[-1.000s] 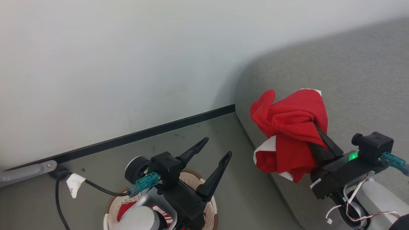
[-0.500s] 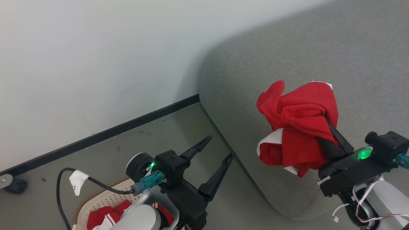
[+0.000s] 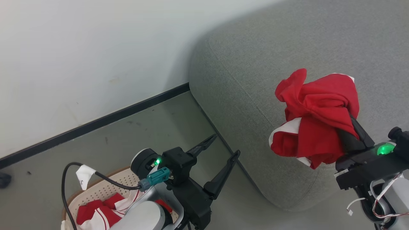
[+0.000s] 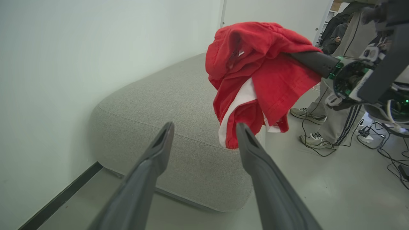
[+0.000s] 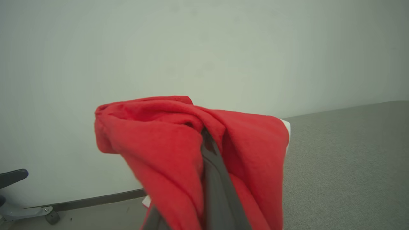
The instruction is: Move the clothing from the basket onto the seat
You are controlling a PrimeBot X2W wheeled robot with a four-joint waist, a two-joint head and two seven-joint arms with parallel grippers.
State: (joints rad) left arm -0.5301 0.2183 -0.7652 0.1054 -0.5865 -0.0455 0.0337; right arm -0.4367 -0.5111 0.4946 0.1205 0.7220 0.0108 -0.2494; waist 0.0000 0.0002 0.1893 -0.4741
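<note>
Pale wall [image 3: 80,48] ran behind the whole scene, with a black skirting strip [image 3: 96,123] at its foot. The grey woven seat [image 3: 255,64] stood against that wall, its rounded corner turned toward the robot. Smooth grey-green floor [image 3: 134,134] lay in front of the seat. In the left wrist view a person's legs [image 4: 335,95] in pale trousers and light shoes stood on the floor past the seat's far end, with loose cables [image 4: 393,159] beside them. The red garment [image 3: 319,111], bunched, with white trim showing at its lower folds, hung in the air over the seat's near rounded end. The left wrist view showed it raised clear of the seat top, not resting on it. The right tool [image 3: 356,134] was closed on this garment, the cloth draped over both dark fingers and hiding their tips. The basket [image 3: 105,188], cream with perforated walls and a brown rim, sat on the floor at lower left, well apart from the seat. More red clothing [image 3: 96,214] with white stripes lay inside it. The left tool [image 3: 225,145] hovered above the basket's far side, fingers spread wide and holding nothing, pointing toward the seat.
</note>
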